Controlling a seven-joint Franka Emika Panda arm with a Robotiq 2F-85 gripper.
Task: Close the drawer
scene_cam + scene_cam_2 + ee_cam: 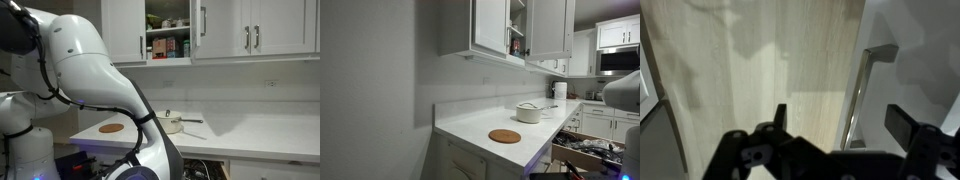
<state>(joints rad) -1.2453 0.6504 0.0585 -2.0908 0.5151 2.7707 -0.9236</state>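
Observation:
The drawer stands pulled open below the counter in both exterior views (203,170) (586,152), with a jumble of dark things inside. In the wrist view its flat white front (912,60) fills the right side, and its slim silver bar handle (856,95) runs up the middle, over a light wood surface on the left. My gripper (843,125) is open, with one dark finger on each side of the handle's lower end. I cannot tell if a finger touches the handle. In the exterior views the arm (95,60) reaches down towards the drawer and the gripper itself is hidden.
On the white counter (550,125) are a round wooden trivet (112,128) (504,136) and a white lidded pot (171,122) (529,111). White upper cupboards (245,30) hang above, one with its door open (518,30). More white lower cabinets (605,125) stand beyond.

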